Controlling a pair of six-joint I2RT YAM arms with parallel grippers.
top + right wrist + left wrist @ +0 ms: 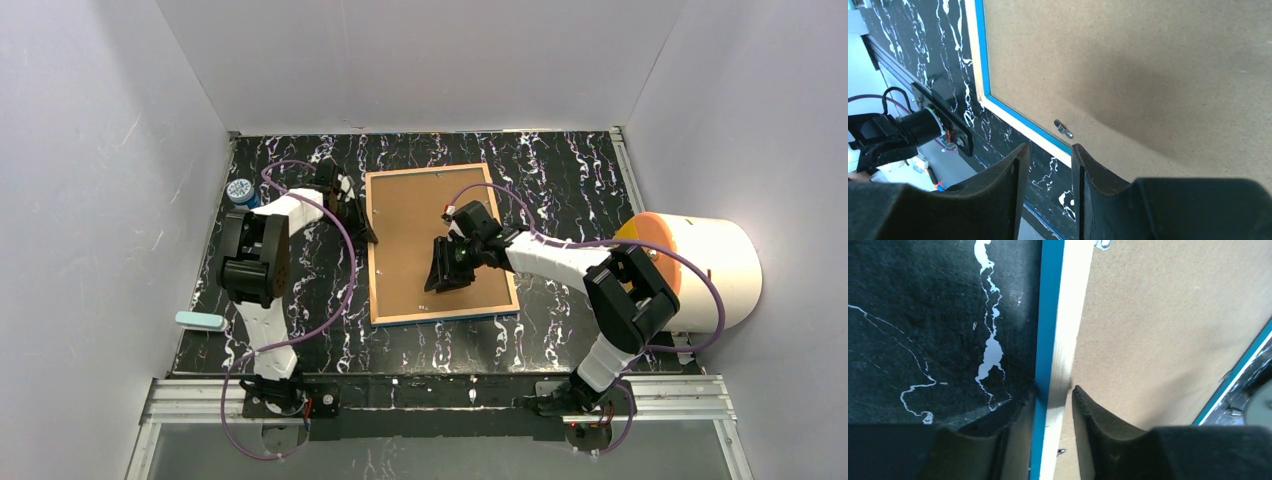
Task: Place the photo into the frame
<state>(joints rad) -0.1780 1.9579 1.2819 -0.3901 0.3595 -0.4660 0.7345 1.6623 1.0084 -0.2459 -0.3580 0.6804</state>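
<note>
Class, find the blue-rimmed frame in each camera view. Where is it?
Top external: the frame lies centre, back up.
Left wrist: its rim runs up the middle.
Right wrist: its corner sits left of centre.
Shared landmark: the brown backing board.

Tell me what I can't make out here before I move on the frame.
The photo: in no view; the backing board covers the inside of the frame.
Its front: turned down, every view.
Contact: the right wrist view doesn't show whether the open right pincer touches the frame.
Blue round thing, top view: too small to identify.
</note>
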